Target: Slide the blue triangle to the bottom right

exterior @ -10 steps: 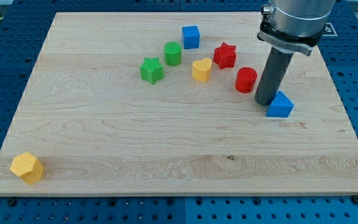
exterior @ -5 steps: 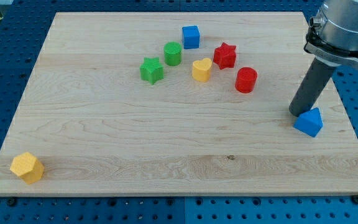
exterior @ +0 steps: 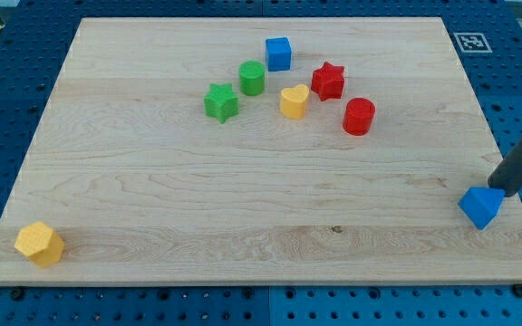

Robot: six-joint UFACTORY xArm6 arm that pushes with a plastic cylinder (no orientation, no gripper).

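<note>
My tip [exterior: 504,189] is touching the blue triangle [exterior: 480,207] from its 1 o'clock side; no gripper is fitted. The triangle is sitting near the board's [exterior: 152,217] right edge, bottom edge lying further off at 6 o'clock.

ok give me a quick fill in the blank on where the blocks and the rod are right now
1. My tip touches the blue triangle on its upper ____ side.
2. The yellow hexagon sits near the board's bottom ____ corner.
3. Between the green cylinder and the red cylinder lies the yellow ____.

Answers: right; left; heart
</note>
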